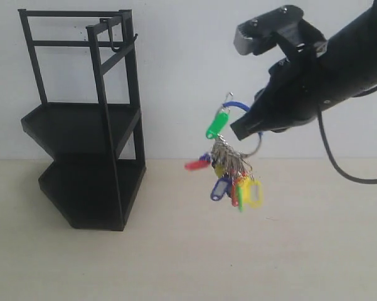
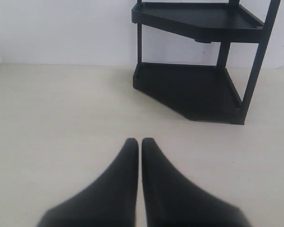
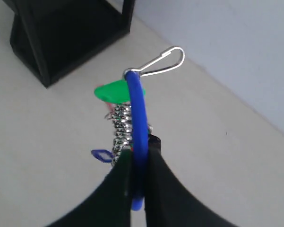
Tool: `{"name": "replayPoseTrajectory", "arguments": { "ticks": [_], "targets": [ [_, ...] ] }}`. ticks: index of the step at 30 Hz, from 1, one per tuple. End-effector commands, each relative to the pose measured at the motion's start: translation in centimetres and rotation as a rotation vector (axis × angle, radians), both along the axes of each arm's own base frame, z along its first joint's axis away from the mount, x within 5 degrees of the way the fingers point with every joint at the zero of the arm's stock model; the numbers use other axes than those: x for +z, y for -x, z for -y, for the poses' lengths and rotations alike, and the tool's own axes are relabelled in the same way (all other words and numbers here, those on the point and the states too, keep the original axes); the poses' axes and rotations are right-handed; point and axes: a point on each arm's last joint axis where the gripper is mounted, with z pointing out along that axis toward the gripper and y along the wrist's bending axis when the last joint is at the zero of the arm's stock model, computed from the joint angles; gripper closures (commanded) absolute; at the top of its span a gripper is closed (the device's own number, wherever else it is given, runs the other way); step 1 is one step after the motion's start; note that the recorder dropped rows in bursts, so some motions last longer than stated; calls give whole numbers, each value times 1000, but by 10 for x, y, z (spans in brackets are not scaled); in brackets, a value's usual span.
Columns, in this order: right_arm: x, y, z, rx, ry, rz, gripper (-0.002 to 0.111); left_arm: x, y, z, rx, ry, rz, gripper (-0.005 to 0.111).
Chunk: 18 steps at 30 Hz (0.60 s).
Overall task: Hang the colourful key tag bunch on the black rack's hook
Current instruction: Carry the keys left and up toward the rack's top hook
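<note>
The colourful key tag bunch [image 1: 232, 175] hangs in mid-air, right of the black rack [image 1: 84, 125], well above the table. My right gripper [image 1: 246, 125] is shut on its blue loop [image 3: 138, 118], which runs up between the fingers to a silver clip [image 3: 163, 61]. A green tag [image 3: 112, 91] and metal rings [image 3: 120, 127] dangle beyond the loop. The hook [image 1: 116, 39] sits on the rack's top bar, far left of the bunch. My left gripper [image 2: 140, 142] is shut on nothing, low over the table and pointing at the rack's lower shelf [image 2: 189, 87].
A pale wooden table [image 1: 238, 251] carries the rack, with a white wall [image 1: 188, 63] behind. The right arm's black cable [image 1: 339, 163] loops down at the right.
</note>
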Motion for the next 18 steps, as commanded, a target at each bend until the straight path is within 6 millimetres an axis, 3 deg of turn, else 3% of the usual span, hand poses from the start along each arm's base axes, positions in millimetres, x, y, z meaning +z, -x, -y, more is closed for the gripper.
{"name": "replayPoseTrajectory", "arguments": {
  "ticks": [1, 8, 18],
  "targets": [
    [11, -5, -25, 23, -74, 163, 109, 1, 0, 0, 2, 3, 1, 102],
    [4, -38, -49, 12, -113, 192, 109, 1, 0, 0, 2, 3, 1, 102],
    [15, -71, -81, 32, -154, 278, 109, 1, 0, 0, 2, 3, 1, 102]
  ]
}}
